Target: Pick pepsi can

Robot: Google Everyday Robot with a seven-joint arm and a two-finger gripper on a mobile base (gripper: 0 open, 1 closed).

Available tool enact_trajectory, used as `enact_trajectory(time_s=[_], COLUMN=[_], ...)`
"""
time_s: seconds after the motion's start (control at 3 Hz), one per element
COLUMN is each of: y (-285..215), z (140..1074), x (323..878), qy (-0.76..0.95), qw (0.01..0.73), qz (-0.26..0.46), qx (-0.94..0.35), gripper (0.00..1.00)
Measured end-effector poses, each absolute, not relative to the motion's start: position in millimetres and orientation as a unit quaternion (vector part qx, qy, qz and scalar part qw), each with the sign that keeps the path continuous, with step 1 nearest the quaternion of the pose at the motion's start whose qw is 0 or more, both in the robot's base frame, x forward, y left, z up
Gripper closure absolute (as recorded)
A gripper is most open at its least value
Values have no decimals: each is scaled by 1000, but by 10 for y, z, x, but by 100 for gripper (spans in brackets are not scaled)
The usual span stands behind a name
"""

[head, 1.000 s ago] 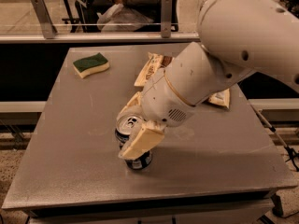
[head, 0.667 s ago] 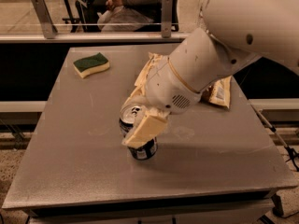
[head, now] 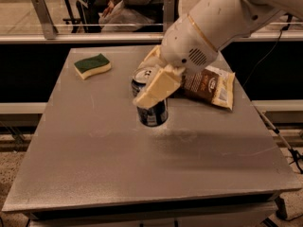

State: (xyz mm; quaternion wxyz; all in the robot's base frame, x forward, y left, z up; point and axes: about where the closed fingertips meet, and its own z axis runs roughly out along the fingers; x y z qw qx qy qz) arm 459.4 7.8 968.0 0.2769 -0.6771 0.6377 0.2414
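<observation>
1. I saw the grey worktop [head: 94, 164] filling most of the view.
2. The white arm [head: 222, 18] reached in from the upper right.
3. The gripper [head: 143, 83] sat mid-worktop, fingers [head: 158, 84] clenched on the can [head: 154, 115].
4. A snack bag [head: 213, 86] lay just right of the can.
5. A sponge [head: 92, 65] lay back left, well apart.

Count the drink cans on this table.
1. The pepsi can is near the middle of the table, clamped in the gripper, between the green sponge and the snack bag. The arm covers some tabletop, so another could be hidden.
</observation>
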Motion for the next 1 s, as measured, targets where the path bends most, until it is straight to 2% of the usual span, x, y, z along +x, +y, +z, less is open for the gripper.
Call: enact_trajectory(time_s=[0.67,1.0], y=[-112,-112], z=[10329,10330], x=[4901,4900], qy=[639,639], qw=[330,330], qz=[247,247], qx=[-649,-649], gripper=[100,100])
